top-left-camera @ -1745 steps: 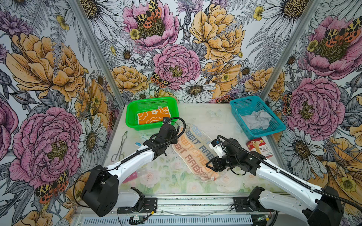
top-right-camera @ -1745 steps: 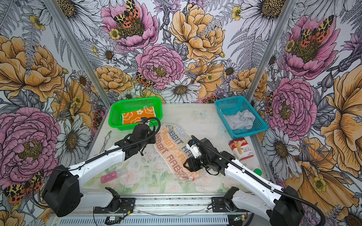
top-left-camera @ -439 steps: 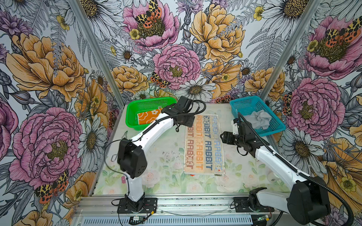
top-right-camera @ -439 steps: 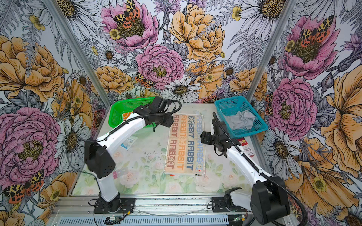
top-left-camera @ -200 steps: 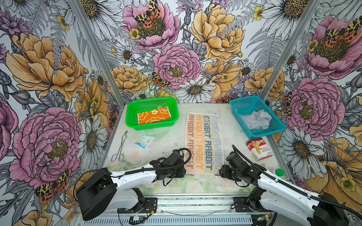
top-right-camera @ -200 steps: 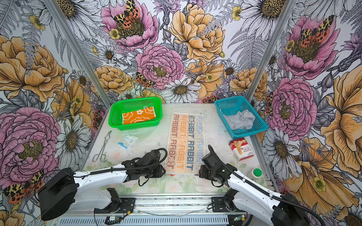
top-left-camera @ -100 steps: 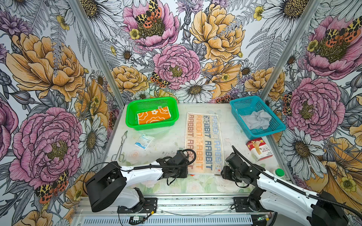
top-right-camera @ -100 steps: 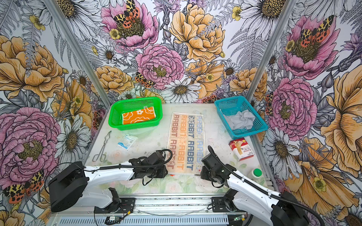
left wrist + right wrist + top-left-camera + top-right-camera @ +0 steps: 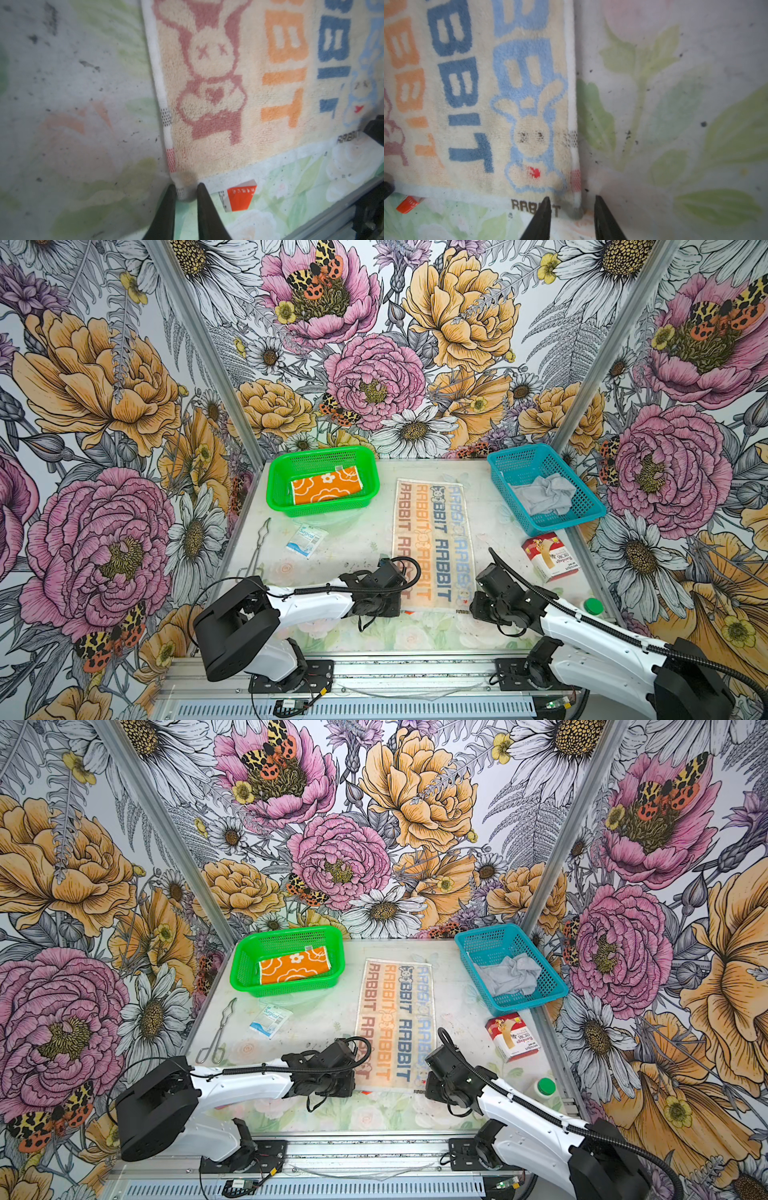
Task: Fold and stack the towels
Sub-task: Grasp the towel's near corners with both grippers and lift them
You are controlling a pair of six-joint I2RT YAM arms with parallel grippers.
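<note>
The long cream terry towel with red, orange and blue RABBIT lettering point(image 9: 432, 543), bunched and slanted some seconds ago, now lies flat and straight along the table point(image 9: 353, 539). The left gripper point(image 9: 185, 187) and right gripper point(image 9: 572, 197) have come down to its two near corners. Both pairs of jaws have narrowed around those corners.

Top views high, looking down, wrist views close on shared towel point(image 9: 218, 104)

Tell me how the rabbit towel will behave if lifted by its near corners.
The rabbit towel looks like soft terry, so it will probably sag and drape between the corners. Lying thin and flat, it is likely light; its fuzzy pile should resist slipping.
</note>
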